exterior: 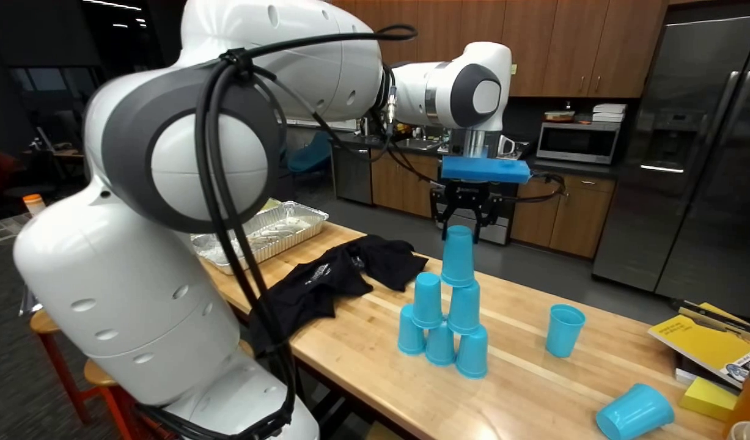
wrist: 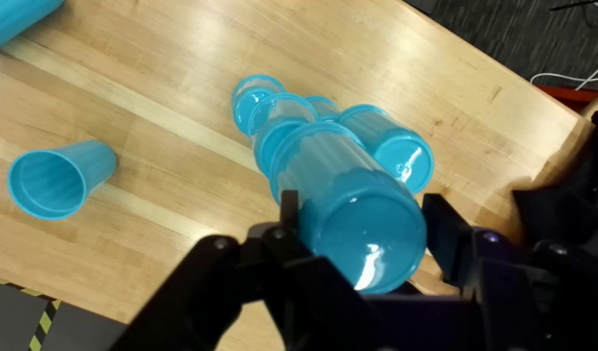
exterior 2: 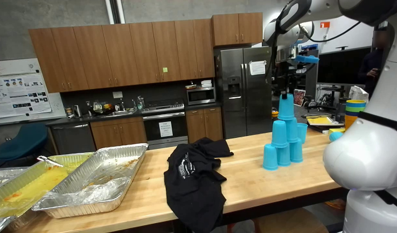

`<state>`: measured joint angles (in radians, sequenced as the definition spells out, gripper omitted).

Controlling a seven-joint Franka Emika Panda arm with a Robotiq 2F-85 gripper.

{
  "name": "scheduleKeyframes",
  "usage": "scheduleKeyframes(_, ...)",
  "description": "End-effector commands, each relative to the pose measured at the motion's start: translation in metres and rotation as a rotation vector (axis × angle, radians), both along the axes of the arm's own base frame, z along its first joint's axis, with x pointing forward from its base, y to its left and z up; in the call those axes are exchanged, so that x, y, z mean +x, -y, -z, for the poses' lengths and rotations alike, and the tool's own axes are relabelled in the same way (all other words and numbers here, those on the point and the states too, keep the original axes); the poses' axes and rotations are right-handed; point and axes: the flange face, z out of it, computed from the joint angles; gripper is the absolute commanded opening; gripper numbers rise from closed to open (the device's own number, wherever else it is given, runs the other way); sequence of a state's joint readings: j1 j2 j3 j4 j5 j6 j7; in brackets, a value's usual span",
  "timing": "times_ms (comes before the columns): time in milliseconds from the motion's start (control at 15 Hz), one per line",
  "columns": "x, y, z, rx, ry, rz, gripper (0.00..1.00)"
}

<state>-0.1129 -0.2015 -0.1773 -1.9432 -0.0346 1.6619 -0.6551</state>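
Wrist view: gripper (wrist: 362,212), two fingers (wrist: 289,209) flanking top cup (wrist: 369,239); cannot tell whether clamped. Both exterior views: that cup crowns six-cup pyramid (exterior: 463,308), three-two-one, on table (exterior: 521,391); apart, one upright cup (exterior: 563,335), one lying cup (exterior: 636,412); one shirt (exterior 2: 203,187).

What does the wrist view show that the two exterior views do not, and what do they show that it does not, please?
Only the wrist view: yellow-and-black striped tape at lower left and a white cable at upper right.

Only the exterior views: an aluminum foil tray, the microwave, the refrigerator and wooden cabinets.

All share: the wooden tabletop, the pyramid of upturned blue cups, one upright cup, one cup lying on its side, the black T-shirt, and the end effector straddling the top cup.
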Motion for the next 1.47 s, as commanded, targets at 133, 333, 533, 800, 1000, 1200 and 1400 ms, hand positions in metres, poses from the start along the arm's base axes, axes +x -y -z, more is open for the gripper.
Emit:
scheduleKeyframes(133,0.003,-0.007,-0.017,0.003,0.016,0.006,0.38)
scheduleKeyframes(333,0.004,-0.007,-0.020,0.001,0.022,0.009,0.38)
scheduleKeyframes(533,0.004,-0.008,-0.020,0.003,0.041,0.023,0.38)
scheduleKeyframes(800,0.006,-0.009,-0.019,0.015,0.061,0.056,0.38)
scheduleKeyframes(1000,0.010,-0.008,-0.018,0.011,0.065,0.067,0.38)
scheduleKeyframes(1200,0.009,-0.008,-0.017,0.006,0.057,0.071,0.38)
scheduleKeyframes(1400,0.000,-0.012,-0.025,0.011,0.045,0.038,0.38)
